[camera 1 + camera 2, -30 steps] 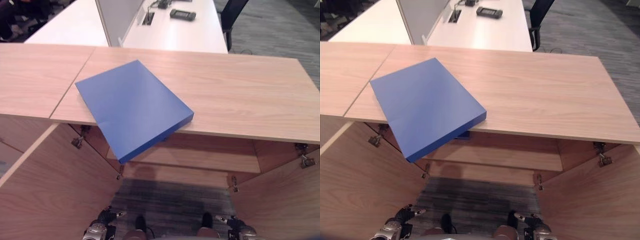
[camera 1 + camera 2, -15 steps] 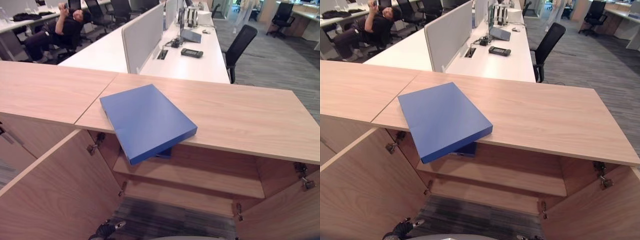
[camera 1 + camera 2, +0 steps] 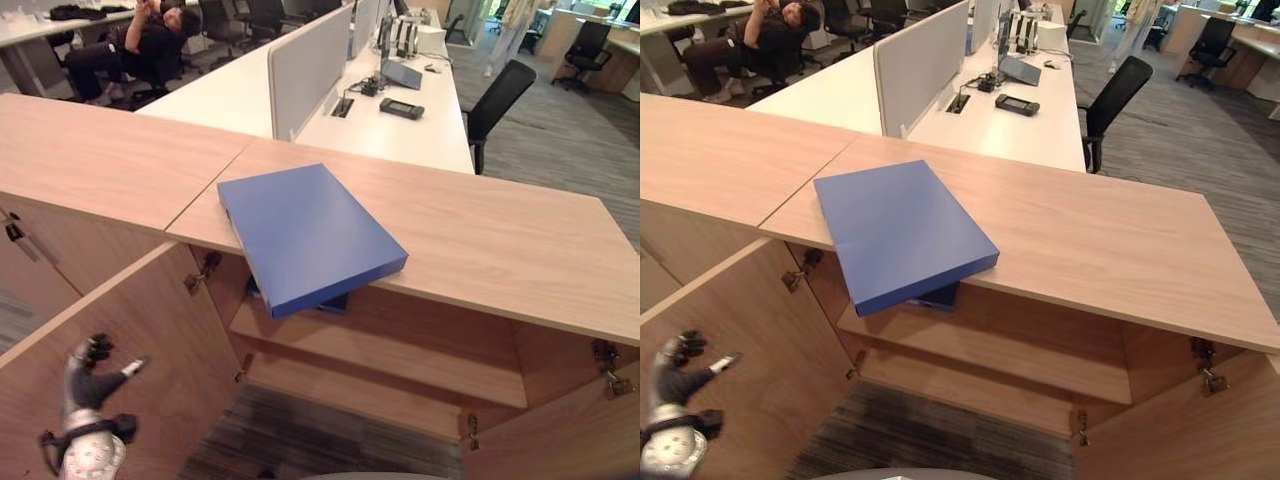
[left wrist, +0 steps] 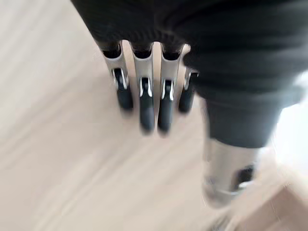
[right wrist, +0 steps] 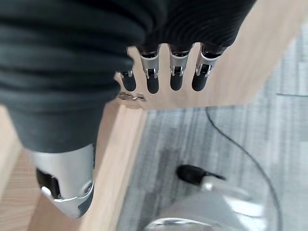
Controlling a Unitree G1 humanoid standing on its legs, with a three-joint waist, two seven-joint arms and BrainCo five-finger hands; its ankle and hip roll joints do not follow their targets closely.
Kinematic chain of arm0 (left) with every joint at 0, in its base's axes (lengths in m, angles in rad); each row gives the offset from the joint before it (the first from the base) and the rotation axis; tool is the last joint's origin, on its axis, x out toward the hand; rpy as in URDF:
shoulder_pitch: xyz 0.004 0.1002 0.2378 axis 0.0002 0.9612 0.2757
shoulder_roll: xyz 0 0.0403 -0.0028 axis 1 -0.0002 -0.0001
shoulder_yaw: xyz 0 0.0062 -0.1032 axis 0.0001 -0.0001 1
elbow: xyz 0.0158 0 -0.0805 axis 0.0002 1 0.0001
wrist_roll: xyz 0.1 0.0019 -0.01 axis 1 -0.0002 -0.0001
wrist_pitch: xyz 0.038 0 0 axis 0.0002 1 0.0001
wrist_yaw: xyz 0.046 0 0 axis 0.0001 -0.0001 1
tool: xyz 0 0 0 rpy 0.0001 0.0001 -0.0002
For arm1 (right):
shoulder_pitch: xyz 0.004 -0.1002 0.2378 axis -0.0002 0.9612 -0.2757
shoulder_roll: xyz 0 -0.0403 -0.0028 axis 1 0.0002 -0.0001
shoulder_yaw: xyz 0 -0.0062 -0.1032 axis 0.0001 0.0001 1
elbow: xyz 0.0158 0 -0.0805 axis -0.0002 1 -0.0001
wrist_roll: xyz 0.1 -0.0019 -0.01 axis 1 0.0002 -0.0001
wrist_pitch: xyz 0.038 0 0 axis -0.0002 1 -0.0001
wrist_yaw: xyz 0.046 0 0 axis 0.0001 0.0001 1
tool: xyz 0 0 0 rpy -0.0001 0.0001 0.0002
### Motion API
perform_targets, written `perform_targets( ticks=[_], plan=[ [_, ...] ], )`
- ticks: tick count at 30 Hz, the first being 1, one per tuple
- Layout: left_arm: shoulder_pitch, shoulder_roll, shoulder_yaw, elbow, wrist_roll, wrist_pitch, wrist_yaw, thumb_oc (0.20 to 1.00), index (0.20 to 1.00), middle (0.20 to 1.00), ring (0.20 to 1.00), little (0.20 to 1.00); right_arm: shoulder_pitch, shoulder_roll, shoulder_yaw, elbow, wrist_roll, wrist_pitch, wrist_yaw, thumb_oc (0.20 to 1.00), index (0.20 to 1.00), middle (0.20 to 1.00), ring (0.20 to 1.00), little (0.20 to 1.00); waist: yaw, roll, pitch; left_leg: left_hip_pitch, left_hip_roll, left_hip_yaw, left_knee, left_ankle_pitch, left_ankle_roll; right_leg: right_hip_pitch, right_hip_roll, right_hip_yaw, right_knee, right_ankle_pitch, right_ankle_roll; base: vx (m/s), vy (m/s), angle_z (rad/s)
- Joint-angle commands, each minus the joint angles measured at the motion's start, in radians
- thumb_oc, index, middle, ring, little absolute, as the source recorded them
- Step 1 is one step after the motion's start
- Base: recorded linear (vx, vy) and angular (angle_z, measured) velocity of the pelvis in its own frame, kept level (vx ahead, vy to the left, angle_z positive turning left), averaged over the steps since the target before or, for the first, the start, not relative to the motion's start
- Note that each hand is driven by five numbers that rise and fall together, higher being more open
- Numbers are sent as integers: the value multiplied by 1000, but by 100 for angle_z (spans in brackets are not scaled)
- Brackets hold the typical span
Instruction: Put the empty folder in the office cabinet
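Observation:
The blue folder lies flat on the wooden cabinet top, one corner overhanging the front edge above the open cabinet. My left hand is raised low on the left, in front of the open left door, well below the folder. Its fingers are relaxed and hold nothing against the door's wood. My right hand hangs near the right door's edge over the carpet, fingers straight and empty.
Inside the cabinet are a wooden shelf and a small dark blue object under the folder's overhang. The right door stands open. Behind are a white desk, a black chair and a seated person.
The camera has tilted up, so the whole picture has shifted. My left hand has risen from beside my legs to in front of the left door. The folder lies as before.

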Motion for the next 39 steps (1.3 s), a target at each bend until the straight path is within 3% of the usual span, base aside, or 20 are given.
perform_targets(
  ticks=[1,11,26,39],
  plan=[
    [-136,65,-30,-22,180,-44,90,1000,1000,1000,1000,1000,-102,14,22,49,-1,-17,-10,1000,1000,1000,1000,1000,-9,0,21,-11,-28,-27,12,-82,20,-4,53,0,9,-40,24,0,0,0],
    [-224,177,-115,-66,340,-39,122,1000,1000,1000,1000,1000,-131,23,39,82,18,-29,-15,1000,1000,1000,1000,1000,-20,-6,4,2,-31,-12,12,-94,20,-6,49,11,9,-29,28,5,-1,-8],
    [-337,365,-313,-118,468,-98,28,1000,1000,1000,1000,1000,-133,3,47,97,14,-26,-6,1000,1000,1000,1000,1000,-43,-9,-23,21,-37,15,12,-114,26,-6,48,28,9,-20,32,11,5,-5],
    [-361,393,-393,-99,459,-120,-33,1000,1000,1000,1000,1000,-110,-7,29,101,28,-22,2,1000,1000,1000,1000,1000,-57,-8,-28,27,-37,19,12,-117,26,-7,51,32,9,-19,35,1,0,0]
  ],
)
